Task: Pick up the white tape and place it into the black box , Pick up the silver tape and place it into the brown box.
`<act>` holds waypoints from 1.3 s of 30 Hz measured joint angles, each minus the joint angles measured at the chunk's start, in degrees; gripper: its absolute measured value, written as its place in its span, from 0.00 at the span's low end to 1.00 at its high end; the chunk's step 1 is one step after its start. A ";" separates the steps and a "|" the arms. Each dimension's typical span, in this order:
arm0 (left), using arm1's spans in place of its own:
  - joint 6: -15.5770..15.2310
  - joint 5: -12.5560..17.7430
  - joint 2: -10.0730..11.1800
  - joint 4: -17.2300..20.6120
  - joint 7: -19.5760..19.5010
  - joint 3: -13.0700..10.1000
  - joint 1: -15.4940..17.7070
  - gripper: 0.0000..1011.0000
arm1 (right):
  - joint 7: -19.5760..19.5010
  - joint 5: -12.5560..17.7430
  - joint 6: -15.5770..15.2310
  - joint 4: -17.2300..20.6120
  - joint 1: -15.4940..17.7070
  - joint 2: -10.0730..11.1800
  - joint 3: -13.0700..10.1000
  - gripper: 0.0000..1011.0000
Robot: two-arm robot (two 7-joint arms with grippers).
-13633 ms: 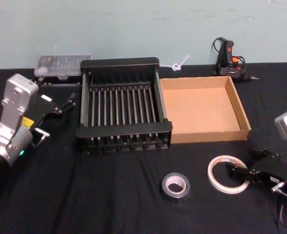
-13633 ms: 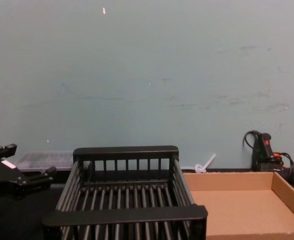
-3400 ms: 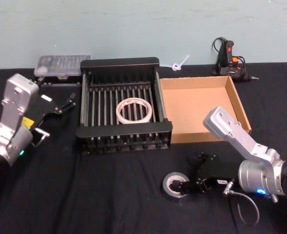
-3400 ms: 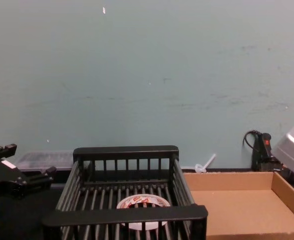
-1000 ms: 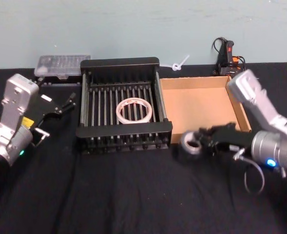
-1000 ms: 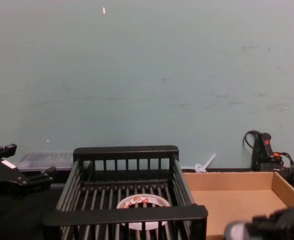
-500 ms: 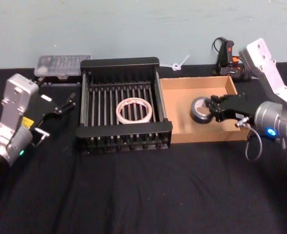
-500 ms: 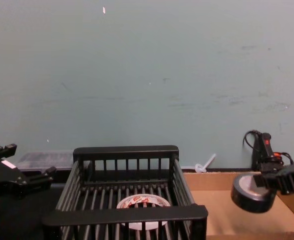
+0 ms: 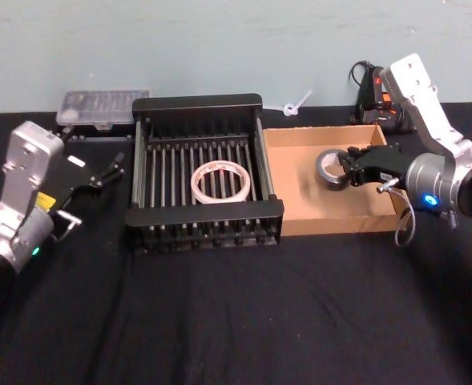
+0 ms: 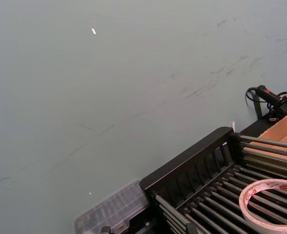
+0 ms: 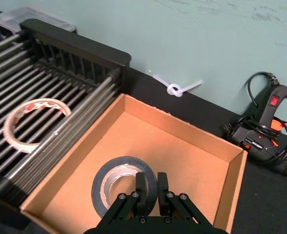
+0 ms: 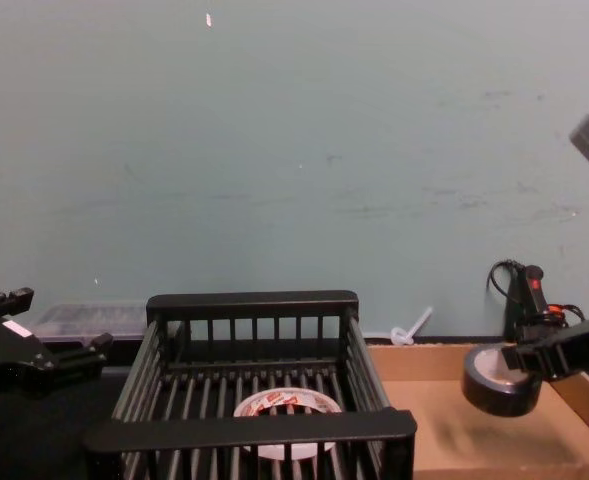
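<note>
Silver tape [image 9: 330,168] hangs clamped in the right gripper [image 9: 346,171] jaws, above the brown box [image 9: 300,215] floor, so release means straight down; white tape [image 9: 220,182] lies in the black box [image 9: 195,105].

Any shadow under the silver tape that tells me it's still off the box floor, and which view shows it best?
Chest view: a soft dark patch on the brown box floor below the silver tape, with a gap between, so it hangs in the right gripper. Head view: tape over the floor, shadow faint. Right wrist view: fingers cover the near rim.
</note>
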State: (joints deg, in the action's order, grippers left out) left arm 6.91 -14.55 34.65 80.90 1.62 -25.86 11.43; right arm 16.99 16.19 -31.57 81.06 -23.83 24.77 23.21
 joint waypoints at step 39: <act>0.00 0.00 0.00 0.00 0.00 0.00 0.01 0.99 | 0.06 0.19 0.05 0.53 0.27 0.27 -0.04 0.67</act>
State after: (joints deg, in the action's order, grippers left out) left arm 6.91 -14.55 34.65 80.90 1.62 -25.86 11.44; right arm 17.06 16.38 -31.52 81.58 -23.56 25.05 23.18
